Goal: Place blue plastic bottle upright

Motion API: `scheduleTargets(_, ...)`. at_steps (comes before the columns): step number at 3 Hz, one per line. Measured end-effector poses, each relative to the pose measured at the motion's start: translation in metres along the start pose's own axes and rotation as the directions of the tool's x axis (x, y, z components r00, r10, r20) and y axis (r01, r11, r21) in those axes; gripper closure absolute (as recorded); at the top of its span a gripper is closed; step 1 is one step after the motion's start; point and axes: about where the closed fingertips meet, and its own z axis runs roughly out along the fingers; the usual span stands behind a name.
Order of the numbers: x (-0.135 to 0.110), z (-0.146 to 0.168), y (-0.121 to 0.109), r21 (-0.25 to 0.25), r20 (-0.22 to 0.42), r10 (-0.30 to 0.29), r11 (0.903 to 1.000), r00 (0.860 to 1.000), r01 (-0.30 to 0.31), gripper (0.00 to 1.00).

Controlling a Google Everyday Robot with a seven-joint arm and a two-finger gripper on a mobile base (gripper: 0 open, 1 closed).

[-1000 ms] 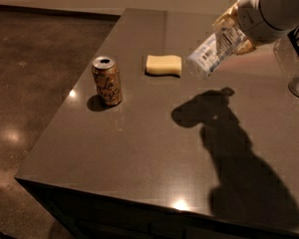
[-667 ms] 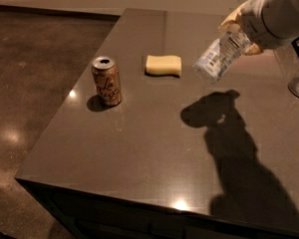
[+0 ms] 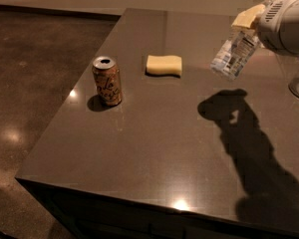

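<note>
At the upper right edge of my view, the arm was cut off by the frame and hid much of the pincer [image 3: 247,20], clamped on the blue plastic bottle [image 3: 235,54] above the surface [image 3: 154,133]. The bottle hung tilted, cap up-right, base down-left, well apart from the can [image 3: 107,81] and the sponge [image 3: 164,64].

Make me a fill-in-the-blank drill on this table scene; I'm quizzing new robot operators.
The gripper, at upper right of the view, holds the blue plastic bottle ____, not upright, above the table.
The can stands ____ near the table's left edge.
The sponge beyond the can is ____ in colour.
Missing words: tilted; upright; yellow.
</note>
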Motion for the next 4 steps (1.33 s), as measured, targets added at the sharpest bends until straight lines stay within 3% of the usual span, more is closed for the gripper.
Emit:
scheduleTargets(1,0.010,0.004,-0.009,0.122,-0.023,0.027,0.9922,0.999,-0.024,1.00)
scheduleTargets(2,0.017,0.005,-0.014,0.252,-0.048,0.087,0.9650,0.995,-0.072,1.00)
scheduleTargets(3,0.028,0.001,0.008,0.304,-0.122,0.068,0.9524,0.990,-0.028,1.00)
scheduleTargets(4,0.028,-0.004,0.018,0.325,-0.230,-0.053,0.9372,0.972,0.127,1.00)
